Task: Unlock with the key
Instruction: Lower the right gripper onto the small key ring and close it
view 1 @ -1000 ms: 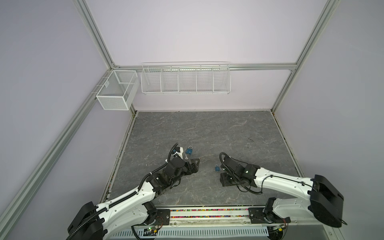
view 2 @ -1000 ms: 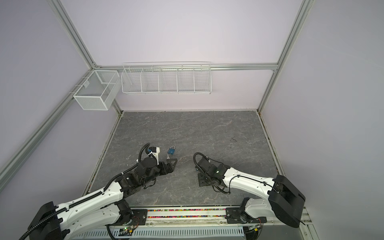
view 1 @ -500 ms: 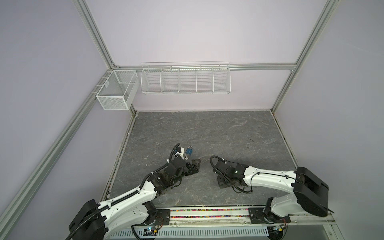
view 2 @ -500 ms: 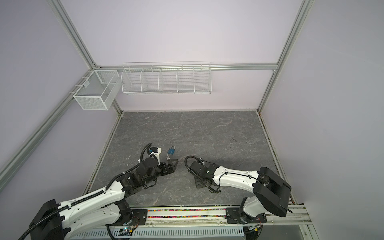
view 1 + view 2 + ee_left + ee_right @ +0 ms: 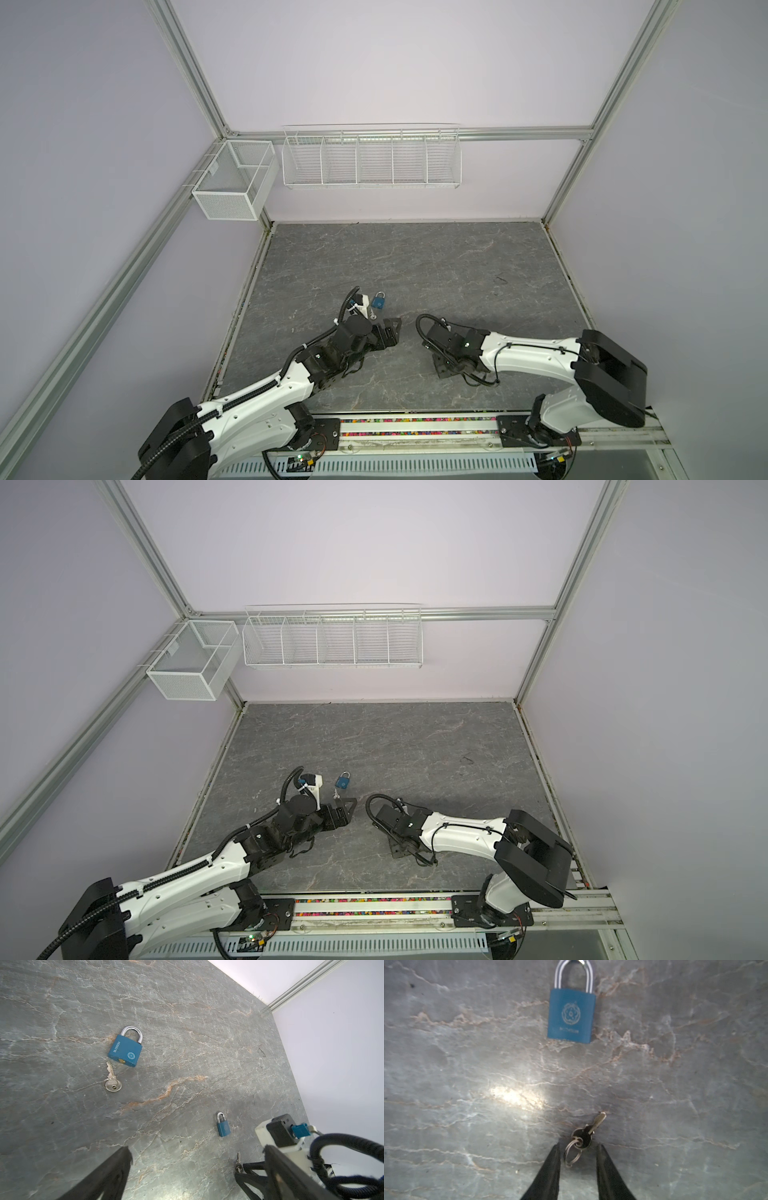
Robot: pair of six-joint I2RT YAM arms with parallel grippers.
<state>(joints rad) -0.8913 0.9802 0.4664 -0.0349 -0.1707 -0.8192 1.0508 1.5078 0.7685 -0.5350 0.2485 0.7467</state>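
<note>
Your right gripper (image 5: 579, 1146) straddles the key (image 5: 584, 1137), jaws narrowly apart: pinch the dark head, not the loose ring. Left gripper (image 5: 197, 1148) gapes wide.

Lilac walls (image 5: 374, 62), grey veined floor (image 5: 415, 257), white mesh basket (image 5: 226, 203), wire rack (image 5: 370, 164).

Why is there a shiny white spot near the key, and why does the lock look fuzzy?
Right wrist view: light glares off the table near the key, and the whole picture is slightly blurred, so the padlock looks soft. Left wrist view: sharper, with a padlock's lettering showing clearly.
</note>
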